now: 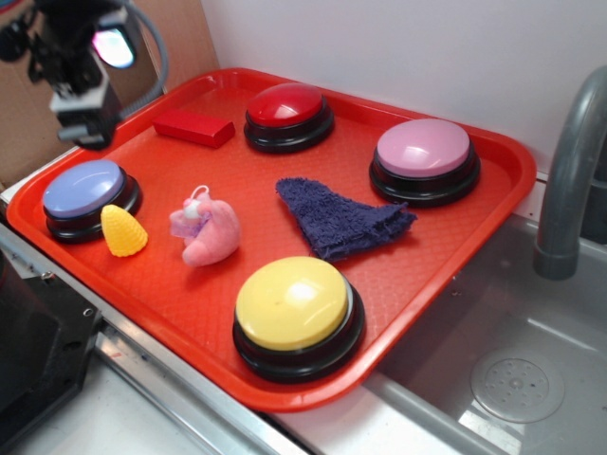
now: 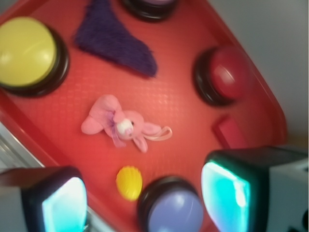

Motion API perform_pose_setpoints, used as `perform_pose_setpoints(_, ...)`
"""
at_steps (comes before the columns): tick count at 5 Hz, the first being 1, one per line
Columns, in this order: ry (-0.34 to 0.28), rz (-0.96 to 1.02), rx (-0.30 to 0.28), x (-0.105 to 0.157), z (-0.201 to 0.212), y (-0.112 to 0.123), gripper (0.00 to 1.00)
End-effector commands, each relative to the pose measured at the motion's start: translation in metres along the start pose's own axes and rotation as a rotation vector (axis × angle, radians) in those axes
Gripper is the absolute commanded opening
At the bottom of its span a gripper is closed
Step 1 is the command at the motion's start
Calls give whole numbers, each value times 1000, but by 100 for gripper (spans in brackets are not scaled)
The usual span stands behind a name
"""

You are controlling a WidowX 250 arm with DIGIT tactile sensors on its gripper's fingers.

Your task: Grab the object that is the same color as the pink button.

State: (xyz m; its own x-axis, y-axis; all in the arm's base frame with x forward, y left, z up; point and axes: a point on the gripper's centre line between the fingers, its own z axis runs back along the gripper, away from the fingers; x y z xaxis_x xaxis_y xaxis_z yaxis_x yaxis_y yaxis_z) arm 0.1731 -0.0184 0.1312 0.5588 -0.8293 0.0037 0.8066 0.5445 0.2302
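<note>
The object, a small pink plush toy (image 1: 207,228) with a lilac fuzzy patch and a white loop, lies on the red tray (image 1: 142,284) left of centre. In the wrist view the plush (image 2: 120,123) sits in the middle, apart from everything. The pink button (image 1: 423,150) stands at the tray's back right; only its black base edge shows in the wrist view. My gripper (image 1: 87,118) hangs high over the tray's back left corner, above the lavender-blue button (image 1: 85,190). Its jaws stand wide open (image 2: 145,203) with nothing between them.
A yellow ridged cone (image 1: 123,231) lies beside the lavender-blue button. A dark blue cloth (image 1: 340,218) lies mid-tray. A red button (image 1: 286,106) and red block (image 1: 193,127) sit at the back, a yellow button (image 1: 294,305) at the front. A sink and grey faucet (image 1: 569,171) are to the right.
</note>
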Motion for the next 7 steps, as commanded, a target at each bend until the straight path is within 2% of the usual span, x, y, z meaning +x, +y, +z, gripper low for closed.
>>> perform_pose_setpoints(1, -25, -340, -86, 19, -61, -9, 100)
perform_pose_setpoints(2, -7, -356, -133, 18, -84, -14, 100)
perform_pose_setpoints(3, 25, -368, -157, 19, -97, -18, 100)
perform_pose_setpoints(4, 74, -367, -204, 11, -109, -22, 100)
perform_pose_setpoints(5, 68, -340, -229, 12, -114, -22, 0)
perform_pose_setpoints(6, 87, -316, -231, 12, -115, -23, 0)
perform_pose_setpoints(7, 120, -63, -184, 8, -91, -9, 0)
